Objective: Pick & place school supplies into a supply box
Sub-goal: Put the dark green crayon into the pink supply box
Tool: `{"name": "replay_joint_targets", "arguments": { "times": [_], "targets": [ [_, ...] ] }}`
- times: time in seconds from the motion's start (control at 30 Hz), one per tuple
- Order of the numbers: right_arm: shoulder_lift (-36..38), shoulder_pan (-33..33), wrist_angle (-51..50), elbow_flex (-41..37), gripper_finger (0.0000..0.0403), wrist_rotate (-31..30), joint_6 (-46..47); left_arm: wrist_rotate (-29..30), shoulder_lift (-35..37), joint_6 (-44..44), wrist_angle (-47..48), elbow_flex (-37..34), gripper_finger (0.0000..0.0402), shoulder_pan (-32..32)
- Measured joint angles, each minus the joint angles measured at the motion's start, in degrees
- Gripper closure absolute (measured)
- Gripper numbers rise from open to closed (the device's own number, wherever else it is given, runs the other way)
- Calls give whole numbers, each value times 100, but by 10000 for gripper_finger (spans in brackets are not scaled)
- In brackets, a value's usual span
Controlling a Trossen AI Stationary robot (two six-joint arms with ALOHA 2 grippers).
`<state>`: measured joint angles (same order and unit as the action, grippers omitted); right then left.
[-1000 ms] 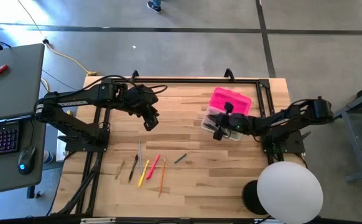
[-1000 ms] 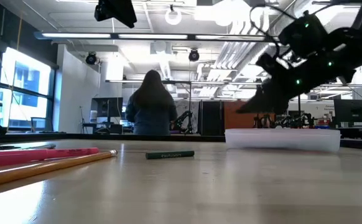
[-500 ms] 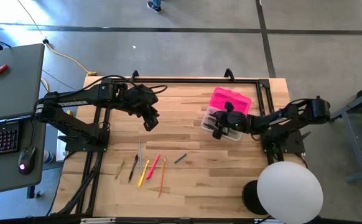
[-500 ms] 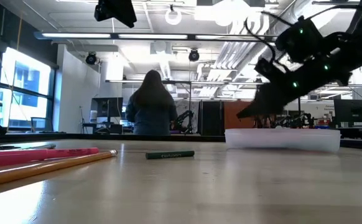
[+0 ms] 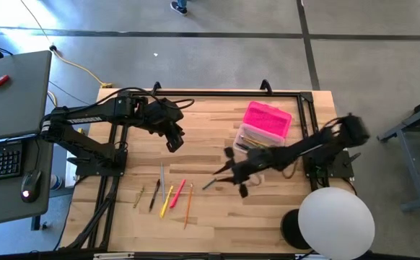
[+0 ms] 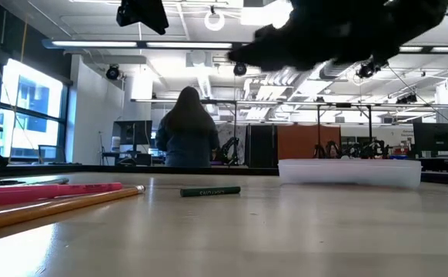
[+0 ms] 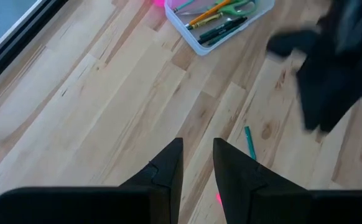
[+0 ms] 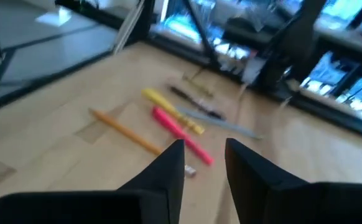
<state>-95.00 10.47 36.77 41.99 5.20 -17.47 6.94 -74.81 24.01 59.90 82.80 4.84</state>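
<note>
Right wrist view shows the right gripper (image 8: pixel 203 158) with its jaws a little apart and nothing between them, hanging over the loose school supplies on the desk (image 8: pixel 56 143): an orange pencil (image 8: pixel 124 130), a pink-red pen (image 8: pixel 182 142), a yellow pen (image 8: pixel 171 111) and, beyond them, a dark pen (image 8: pixel 196 102). From the high view this gripper (image 5: pixel 228 172) sits at the end of the right arm stretched well above the middle of the desk (image 5: pixel 203 217), blurred, just beside the short green pen (image 5: pixel 209 184) and away from the supply box (image 5: pixel 256 141). The box rests toward the far right part of the desk, with its pink lid (image 5: pixel 268 118) lying open against its far side. In the left wrist view the clear box (image 7: pixel 221 25) holds green-handled scissors (image 7: pixel 234 9), an orange pencil and several dark and green pens.

The left gripper (image 5: pixel 175 140) hovers above the far left part of the desk, well apart from the box and from the loose items; its jaws stand slightly apart and empty in the left wrist view (image 7: pixel 198 158), with the green pen (image 7: pixel 249 142) on the wood ahead of them.

Remaining loose on the near part of the desk lie a row of pens and pencils (image 5: pixel 168 196). In the low view a person (image 6: pixel 187 129) stands in the room behind the desk, facing away.
</note>
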Motion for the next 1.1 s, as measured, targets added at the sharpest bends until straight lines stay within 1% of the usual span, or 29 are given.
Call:
{"name": "replay_joint_targets", "arguments": {
  "times": [0.2,0.3,0.37,0.43,0.5,0.7,0.8,0.9,1.0,1.1],
  "targets": [
    [-1656,-47,-48,999,302,390,-206,-76,1,-15,-3,-1,282,0],
    [-2209,-170,-125,1398,302,600,-208,-191,0,-15,21,-2,282,0],
    [-2441,-254,-161,1581,302,859,-206,-239,2,-16,24,-1,282,-2],
    [-2554,-333,-235,1674,302,1079,-208,-311,0,-20,25,-1,282,0],
    [-2615,-408,-340,1680,302,1173,-210,-315,0,-71,24,0,282,0],
    [-2611,-589,-153,1241,302,1375,-221,-303,0,-169,23,0,282,0],
    [-2601,-613,-56,1041,302,1265,-514,-297,1,-259,23,0,282,0],
    [-2598,-632,55,937,306,1053,-528,-292,0,-291,20,-2,282,0],
    [-2598,-666,45,898,327,1267,-418,-251,2,-281,20,-2,282,0],
    [-2606,-665,142,883,374,1389,-424,-218,1,-193,20,-1,282,-1]
  ]
}}
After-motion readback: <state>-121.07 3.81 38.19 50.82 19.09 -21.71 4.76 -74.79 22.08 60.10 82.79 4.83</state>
